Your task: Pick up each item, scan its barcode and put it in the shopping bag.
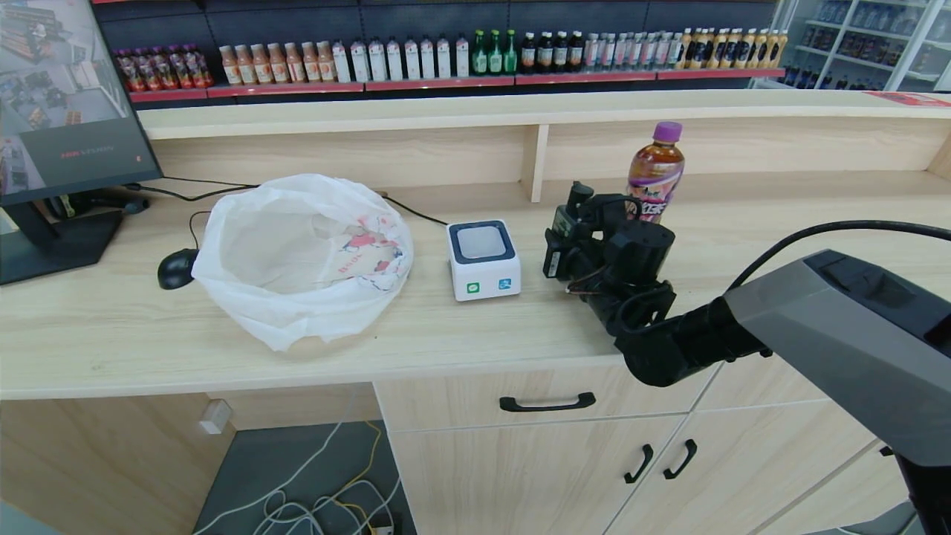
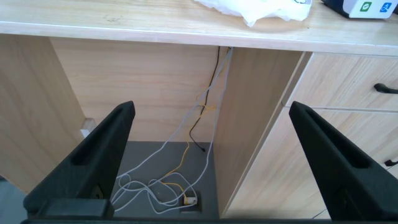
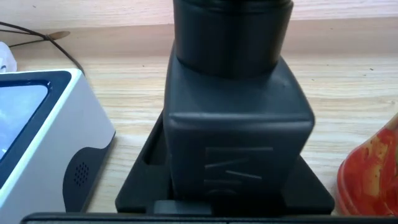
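Shopping bag [image 1: 304, 256] open on counter [image 1: 446, 334], beside scanner [image 1: 483, 260]; contents we cannot make out | bottle [image 1: 655, 172] upright, just beside right gripper [image 1: 572, 223], grip state we cannot tell | left gripper [image 2: 211, 112] spread wide, empty, below counter edge.

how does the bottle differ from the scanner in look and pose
The bottle is tall and upright, with a purple cap; the scanner is a low white cube with a dark-rimmed window on top. The bottle stands farther back; the scanner sits beside the shopping bag. Both rest on the counter.
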You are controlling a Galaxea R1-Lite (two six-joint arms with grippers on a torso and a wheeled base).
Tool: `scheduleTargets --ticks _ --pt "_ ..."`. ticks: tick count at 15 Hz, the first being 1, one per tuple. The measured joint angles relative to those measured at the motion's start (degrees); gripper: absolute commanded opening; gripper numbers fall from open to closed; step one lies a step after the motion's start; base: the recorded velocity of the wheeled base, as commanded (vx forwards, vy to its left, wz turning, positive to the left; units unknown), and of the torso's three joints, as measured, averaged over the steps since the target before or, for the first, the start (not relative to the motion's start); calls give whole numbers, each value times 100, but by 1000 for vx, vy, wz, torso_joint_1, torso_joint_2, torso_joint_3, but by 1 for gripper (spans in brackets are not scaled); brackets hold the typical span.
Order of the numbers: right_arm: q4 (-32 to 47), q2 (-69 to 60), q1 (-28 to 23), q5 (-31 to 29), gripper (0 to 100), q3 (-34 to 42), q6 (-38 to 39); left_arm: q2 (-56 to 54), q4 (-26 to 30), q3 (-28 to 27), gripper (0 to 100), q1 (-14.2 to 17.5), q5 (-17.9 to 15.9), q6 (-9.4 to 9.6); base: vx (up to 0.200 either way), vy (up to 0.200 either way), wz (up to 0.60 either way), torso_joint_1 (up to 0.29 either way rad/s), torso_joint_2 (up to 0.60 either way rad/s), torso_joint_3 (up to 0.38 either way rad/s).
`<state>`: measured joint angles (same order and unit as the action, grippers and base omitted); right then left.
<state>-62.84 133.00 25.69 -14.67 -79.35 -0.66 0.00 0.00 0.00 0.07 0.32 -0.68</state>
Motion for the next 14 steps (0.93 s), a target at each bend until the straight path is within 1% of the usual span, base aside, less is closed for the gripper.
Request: scheduleTargets --ticks 6,9,11,13,14 --pt "-38 -185 11 11 0 46 -87 2 0 0 100 -2 0 0 0 0 0 0 0 0" --pt "-140 -408 33 88 0 217 -166 2 0 0 100 0 0 0 0 0 0 0 0 0" --pt "-260 -668 80 115 0 521 -199 0 0 0 100 0 1 2 0 0 0 0 0 0" --pt "-325 -1042 157 121 0 1039 -202 2 0 0 100 0 1 2 0 0 0 0 0 0" --pt "-339 -1304 201 121 0 1421 -205 0 0 0 100 0 1 0 0 0 0 0 0 0"
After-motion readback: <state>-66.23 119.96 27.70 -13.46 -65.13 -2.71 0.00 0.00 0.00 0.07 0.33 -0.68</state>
